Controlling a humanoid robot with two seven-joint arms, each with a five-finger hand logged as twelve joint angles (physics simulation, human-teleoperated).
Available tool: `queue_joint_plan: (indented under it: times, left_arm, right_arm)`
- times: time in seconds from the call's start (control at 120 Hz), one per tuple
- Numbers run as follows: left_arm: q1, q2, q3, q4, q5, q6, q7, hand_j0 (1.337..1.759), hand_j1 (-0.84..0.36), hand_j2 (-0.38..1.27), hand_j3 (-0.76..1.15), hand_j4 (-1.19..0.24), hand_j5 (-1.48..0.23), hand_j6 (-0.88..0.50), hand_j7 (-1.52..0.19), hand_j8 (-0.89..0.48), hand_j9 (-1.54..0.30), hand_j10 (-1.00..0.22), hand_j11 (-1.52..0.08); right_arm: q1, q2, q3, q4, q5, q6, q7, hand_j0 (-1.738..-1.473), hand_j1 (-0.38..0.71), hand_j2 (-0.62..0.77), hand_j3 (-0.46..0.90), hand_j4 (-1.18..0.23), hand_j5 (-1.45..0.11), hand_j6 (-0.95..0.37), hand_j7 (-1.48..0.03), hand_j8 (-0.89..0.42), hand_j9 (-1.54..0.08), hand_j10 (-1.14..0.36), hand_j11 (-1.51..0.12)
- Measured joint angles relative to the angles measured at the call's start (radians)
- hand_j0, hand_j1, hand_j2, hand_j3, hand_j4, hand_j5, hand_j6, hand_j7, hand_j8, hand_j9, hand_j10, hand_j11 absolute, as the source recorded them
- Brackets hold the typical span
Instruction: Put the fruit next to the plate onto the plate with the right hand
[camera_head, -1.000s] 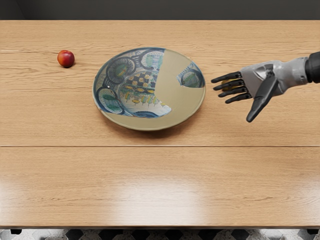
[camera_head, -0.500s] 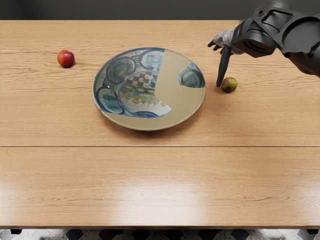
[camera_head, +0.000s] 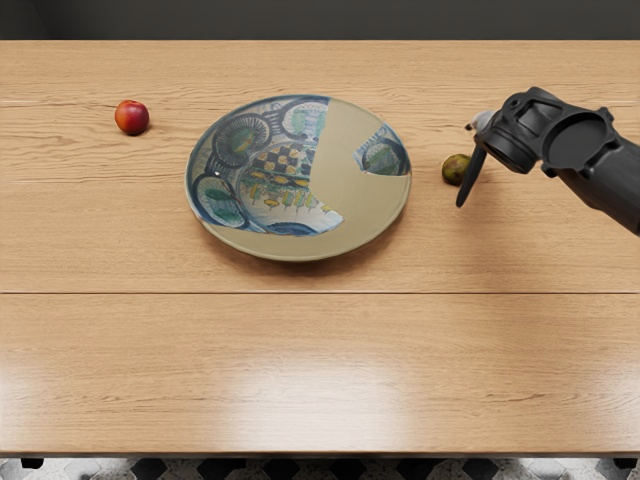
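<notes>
A small green-brown fruit (camera_head: 455, 168) lies on the table just right of the patterned plate (camera_head: 368, 214). My right hand (camera_head: 472, 160) hovers directly to the fruit's right, its arm coming in from the right edge. The dark wrist hides most of the hand. One dark finger (camera_head: 466, 186) hangs straight down beside the fruit without closing on it. The hand looks open and holds nothing. The plate has nothing on it. My left arm is out of view.
A red fruit (camera_head: 131, 117) sits far left of the plate, near the back of the wooden table (camera_head: 320, 350). The table's front edge runs along the bottom of the view.
My right hand swung up and back over the table's far right, then came down and right to sit beside the green-brown fruit. Fruit and plate have stayed put.
</notes>
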Motion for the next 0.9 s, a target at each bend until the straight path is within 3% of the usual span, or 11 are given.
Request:
queue_joint_plan:
  times: [0.325,0.608,0.9]
  left_arm:
    - [0.000,0.000,0.000,0.000,0.000,0.000,0.000,1.658,0.35,0.00,0.00,0.00,0.00,0.00,0.00,0.00,0.00,0.00,0.00]
    - [0.000,0.000,0.000,0.000,0.000,0.000,0.000,1.658,0.35,0.00,0.00,0.00,0.00,0.00,0.00,0.00,0.00,0.00,0.00]
    - [0.000,0.000,0.000,0.000,0.000,0.000,0.000,1.658,0.35,0.00,0.00,0.00,0.00,0.00,0.00,0.00,0.00,0.00,0.00]
  right_arm:
    - [-0.008,0.058,0.013,-0.029,0.007,-0.111,0.000,-1.658,-0.31,-0.01,0.00,-0.04,-0.04,-0.04,-0.04,-0.04,-0.04,-0.03,-0.04]
    - [-0.028,0.073,0.008,-0.080,0.007,-0.119,0.002,-1.658,-0.18,-0.03,0.00,-0.14,-0.19,-0.15,-0.18,-0.14,-0.19,-0.14,-0.18]
    - [-0.059,0.078,0.014,-0.101,0.007,-0.120,0.028,-1.658,-0.13,-0.04,0.00,-0.18,-0.24,-0.19,-0.24,-0.18,-0.24,-0.18,-0.24]
